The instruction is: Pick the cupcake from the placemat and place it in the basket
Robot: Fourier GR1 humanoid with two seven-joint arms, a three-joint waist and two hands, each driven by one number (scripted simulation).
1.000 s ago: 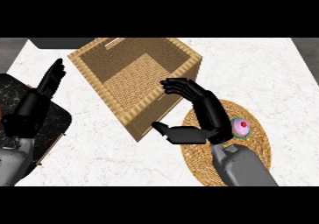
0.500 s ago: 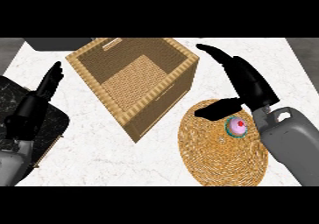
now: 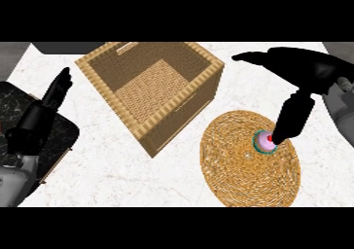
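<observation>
a white marble counter (image 3: 115, 175) with faint grey veins fills most of the view and is evenly lit. along the top edge lies a darker grey strip (image 3: 15, 47), with a dark grey shape (image 3: 65, 47) just beside it at the counter's far edge. at the left edge a black slab with white veins (image 3: 58, 133) lies on the counter.
</observation>
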